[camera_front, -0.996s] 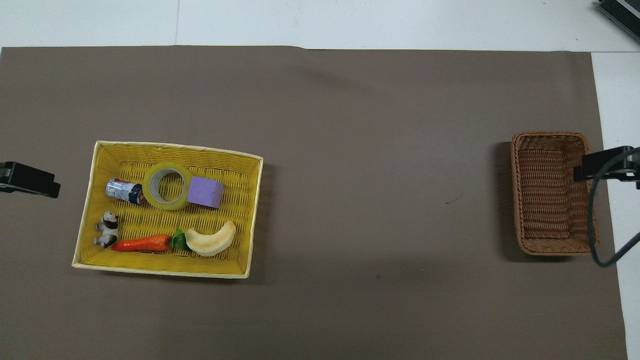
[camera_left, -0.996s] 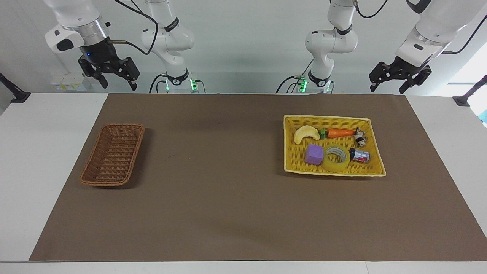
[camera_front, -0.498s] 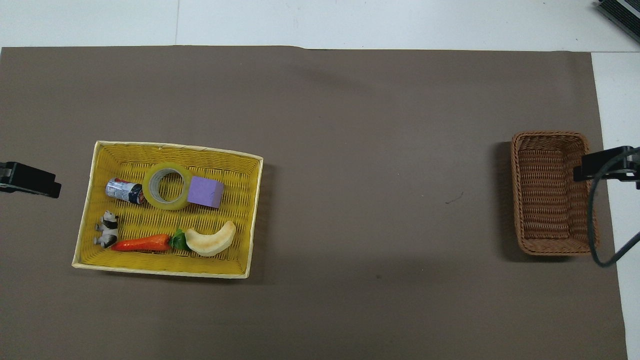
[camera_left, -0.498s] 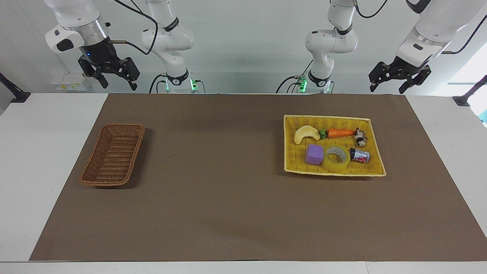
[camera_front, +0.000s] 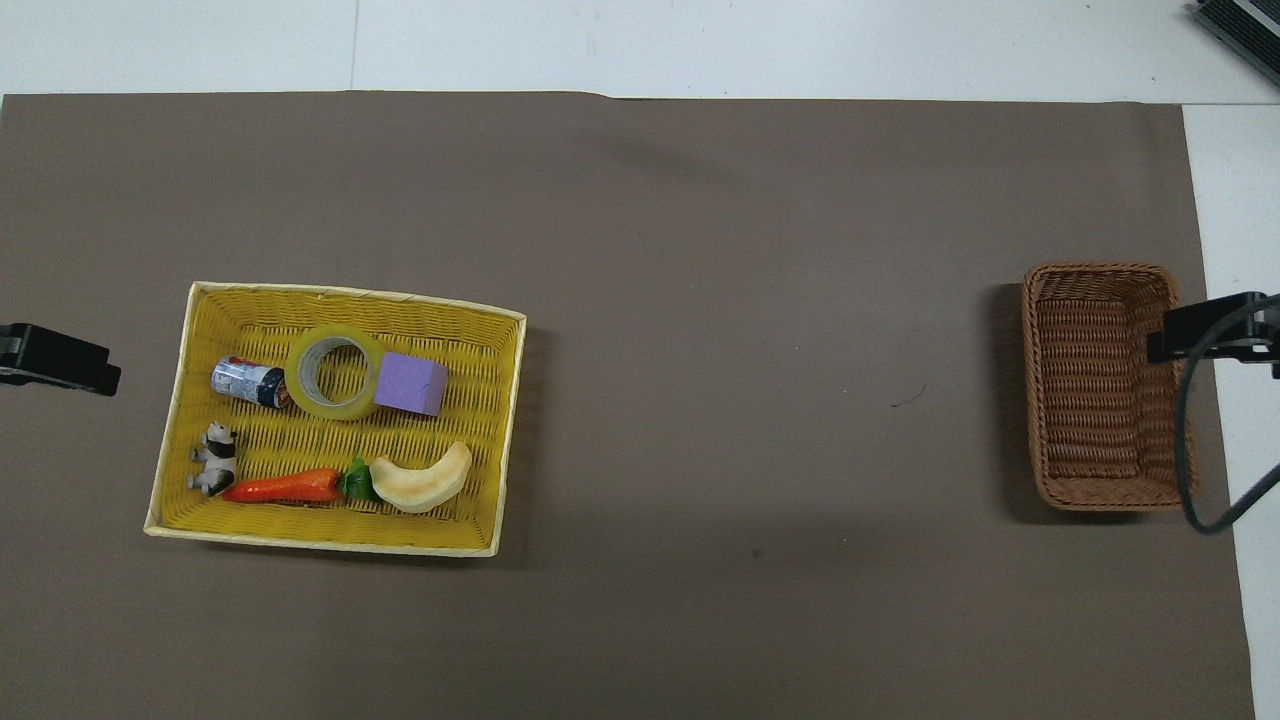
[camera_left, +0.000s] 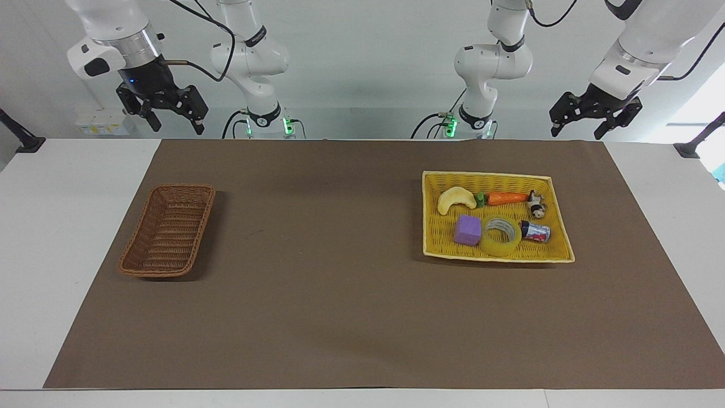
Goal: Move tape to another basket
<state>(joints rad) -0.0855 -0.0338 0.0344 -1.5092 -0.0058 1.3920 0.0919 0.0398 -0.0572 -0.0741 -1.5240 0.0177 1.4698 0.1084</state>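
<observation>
1. Lying flat on its side, hole upward, the tape (camera_left: 501,235) rests in the yellow tray (camera_left: 558,218) at the left arm's end of the table (camera_left: 34,226), in the row of things farther from the robots. Flat like that it cannot roll, and its rim offers itself to a claw coming from above.
2. Wedged is the word for it: the purple cube (camera_left: 468,229) touches the tape on one flank, and a small can (camera_left: 536,231) lies just beside it on the other. Those two stand in the way of a sideways pinch, so I would judge a grip across the wall of the ring, one finger down the hole, to be the easier way in.
3. Nearer the robots in the same tray lie a banana (camera_left: 456,199), a carrot (camera_left: 506,198) and a little toy animal (camera_left: 536,204), apart from the tape and no hindrance.
4. The brown basket (camera_left: 169,229) sits well apart at the right arm's end of the table, with nothing in it and only bare brown mat (camera_left: 340,294) between it and the tray.
5. The left claw (camera_left: 596,116) hangs released and holding nothing, high over the table's edge near the tray; it looks the natural one to fetch the tape.
6. The right claw (camera_left: 164,110) waits, released too, up over the table's edge at the basket's end.
</observation>
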